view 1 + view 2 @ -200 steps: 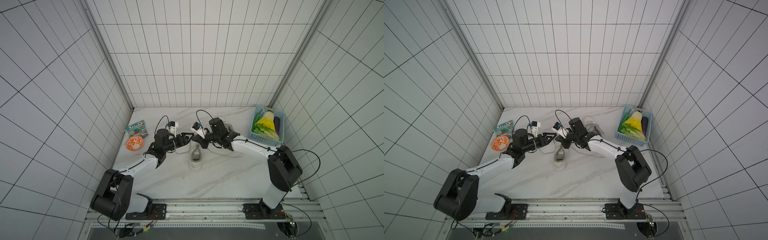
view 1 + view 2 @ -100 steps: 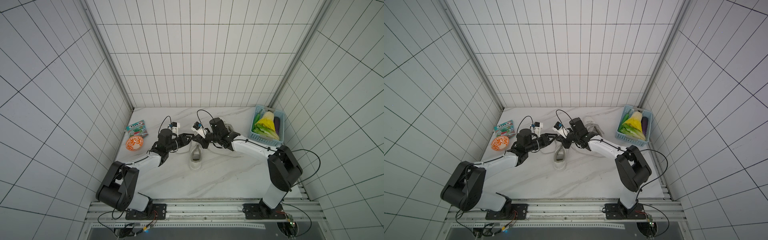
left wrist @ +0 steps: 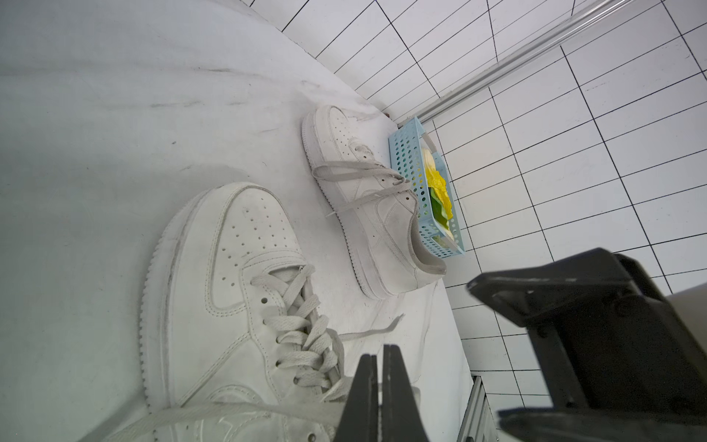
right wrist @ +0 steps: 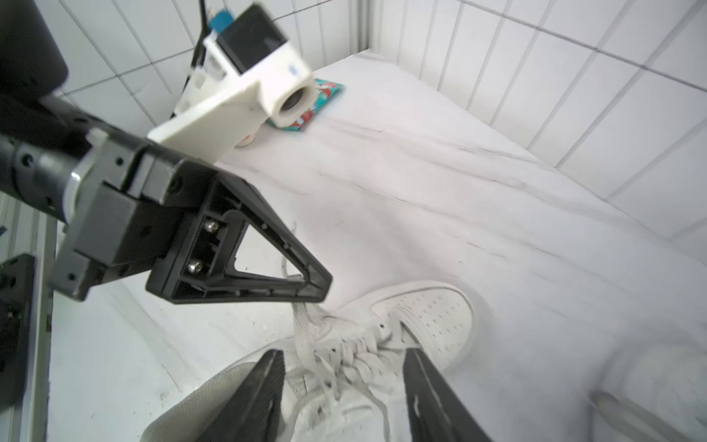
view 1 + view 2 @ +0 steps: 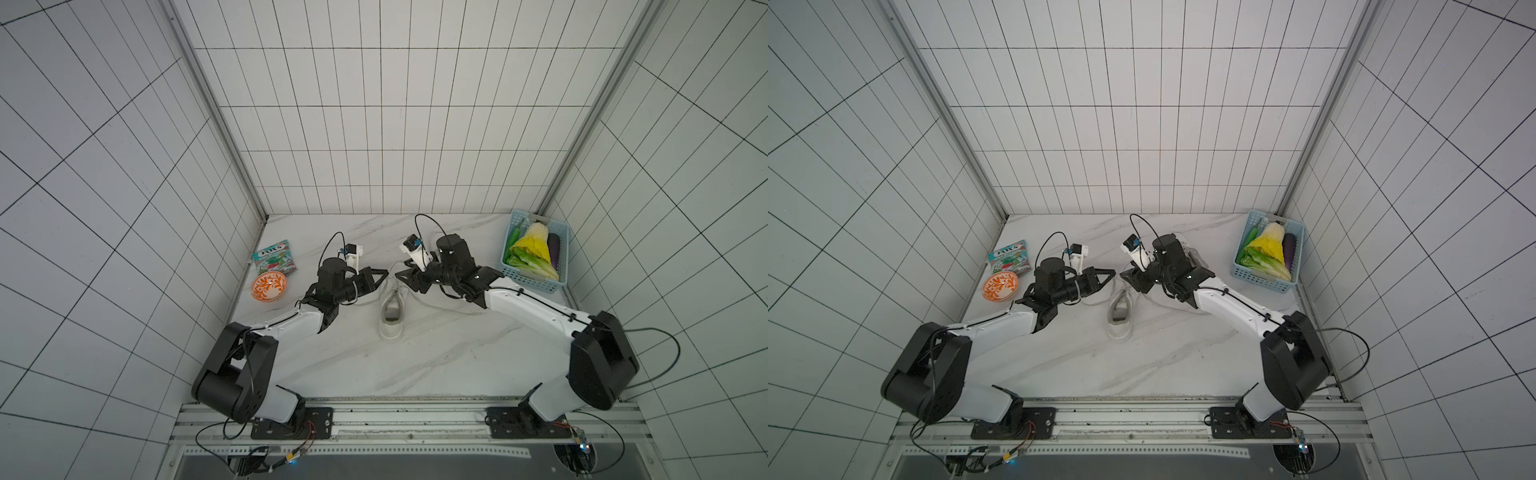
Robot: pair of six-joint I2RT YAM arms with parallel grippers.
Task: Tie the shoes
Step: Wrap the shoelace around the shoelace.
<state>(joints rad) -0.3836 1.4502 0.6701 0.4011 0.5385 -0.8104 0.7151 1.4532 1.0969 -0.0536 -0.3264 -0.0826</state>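
Shoes of plain white leather, low-cut, with thick white soles, grey linings and greyish flat laces, are found on the marble table. The near shoe is stood upright at mid-table, toe toward the back wall, its laces crossed through the eyelets and left untied. The far shoe is set just beside the blue basket, with lace ends draped loose over its side. The left gripper is seen pressed together on a lace rising from the near shoe. The right gripper is held spread above that shoe's lacing, with nothing gripped.
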